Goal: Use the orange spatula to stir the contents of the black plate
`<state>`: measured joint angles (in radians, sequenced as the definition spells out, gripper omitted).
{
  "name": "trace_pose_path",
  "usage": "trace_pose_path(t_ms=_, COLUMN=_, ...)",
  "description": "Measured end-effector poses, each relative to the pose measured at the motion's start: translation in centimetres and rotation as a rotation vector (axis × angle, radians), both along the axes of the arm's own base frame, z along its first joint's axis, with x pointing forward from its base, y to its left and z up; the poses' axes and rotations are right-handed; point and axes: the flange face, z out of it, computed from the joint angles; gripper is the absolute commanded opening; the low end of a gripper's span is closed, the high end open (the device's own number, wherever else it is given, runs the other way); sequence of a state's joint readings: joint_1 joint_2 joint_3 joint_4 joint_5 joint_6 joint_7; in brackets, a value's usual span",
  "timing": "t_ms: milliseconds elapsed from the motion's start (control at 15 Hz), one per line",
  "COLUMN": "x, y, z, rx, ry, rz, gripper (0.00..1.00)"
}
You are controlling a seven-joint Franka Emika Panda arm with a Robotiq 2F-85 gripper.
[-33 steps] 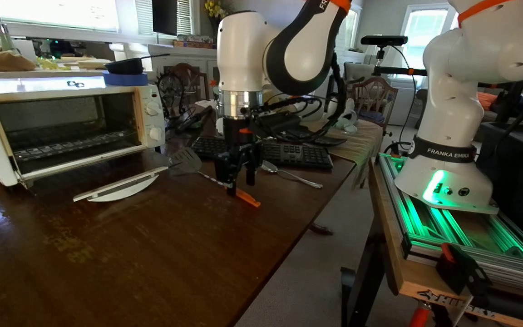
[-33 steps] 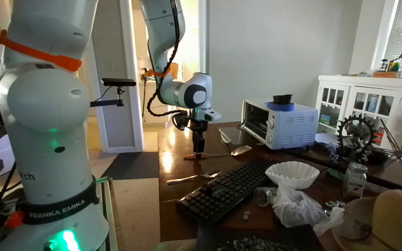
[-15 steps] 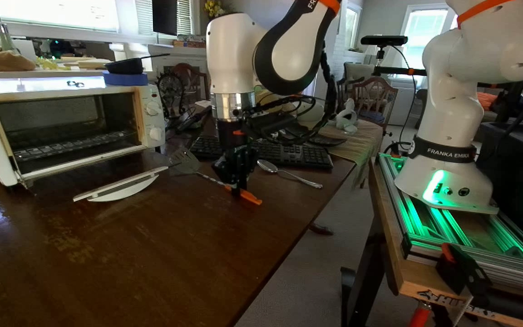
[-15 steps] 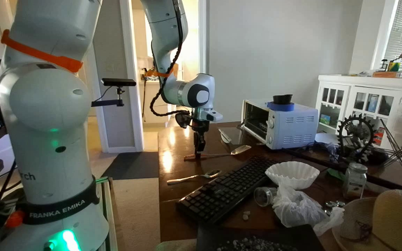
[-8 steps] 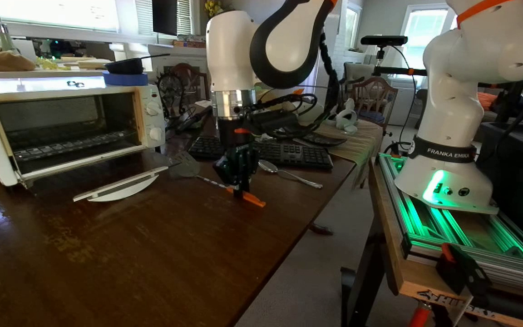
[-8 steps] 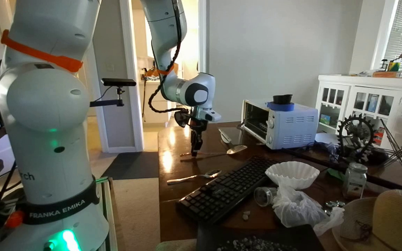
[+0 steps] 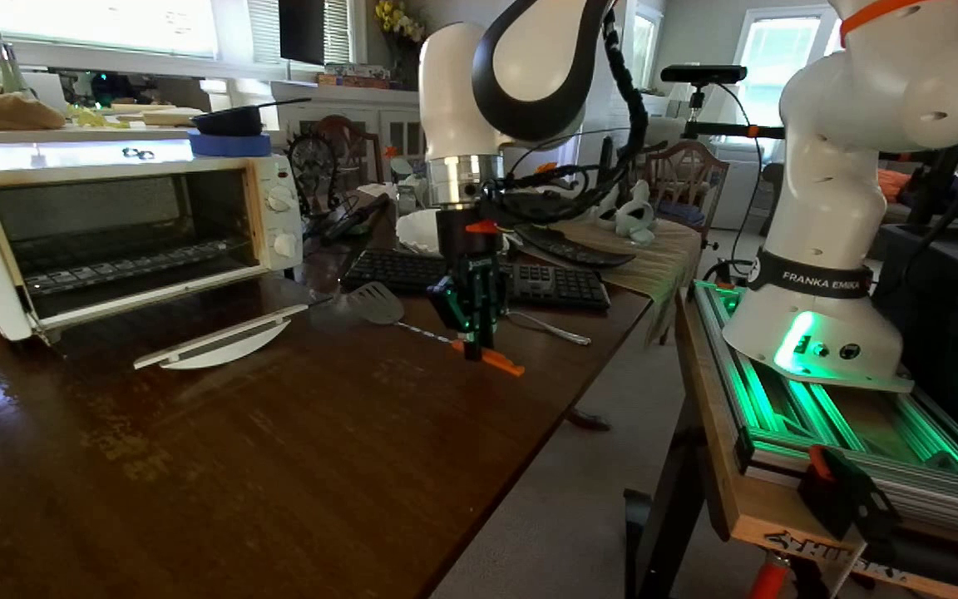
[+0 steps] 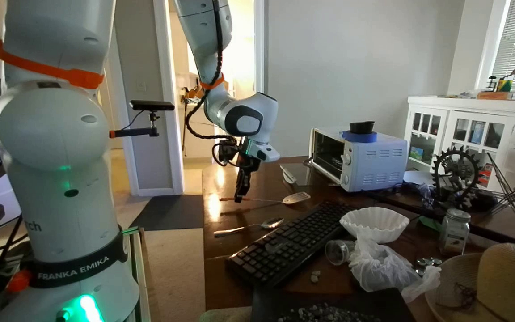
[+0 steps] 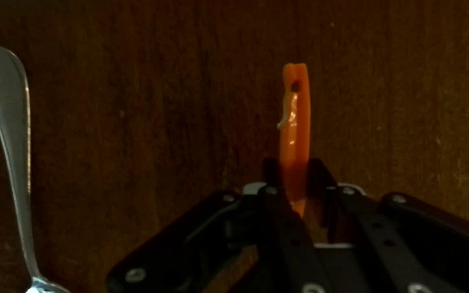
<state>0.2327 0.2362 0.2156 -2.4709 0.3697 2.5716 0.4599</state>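
Observation:
My gripper (image 7: 479,348) is shut on the orange handle of the orange spatula (image 9: 294,130), its fingers pressing from both sides in the wrist view. The handle's end sticks out beyond the fingertips. From the grip, a thin metal shaft runs to the slotted grey head (image 8: 296,197), low over the brown table. A gap shows under the handle in an exterior view; whether the head touches the wood I cannot tell. The black plate (image 8: 387,300), partly cut off at the bottom edge of that view, holds loose grey pebbles (image 8: 324,313).
A metal spoon (image 8: 251,227) and a black keyboard (image 8: 293,243) lie between spatula and plate. Near the plate are a white paper filter (image 8: 373,221), a plastic bag (image 8: 380,268), a glass jar (image 8: 455,230) and a straw hat (image 8: 508,281). A white toaster oven (image 7: 283,208) stands beyond.
Now in my grip, the spatula has shifted with the gripper, rightward in an exterior view and leftward in an exterior view from elsewhere. The gripper now leans more, and the head has slid along with it.

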Motion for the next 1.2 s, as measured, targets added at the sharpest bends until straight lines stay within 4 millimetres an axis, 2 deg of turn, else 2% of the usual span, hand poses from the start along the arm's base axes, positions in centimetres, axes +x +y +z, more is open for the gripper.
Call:
trace_pose_path(t_ms=267, x=-1.2, y=-1.0, z=1.0, rx=0.005, ry=0.052, rz=-0.003, gripper=0.05)
trace_pose_path(t_ms=800, x=-2.7, y=-0.9, z=7.8, rx=0.003, ry=0.109, rz=0.063, gripper=0.05)
trace_pose_path(t_ms=1200, x=-4.0, y=-2.3, z=11.3, rx=-0.017, ry=0.124, rz=0.086, gripper=0.05)
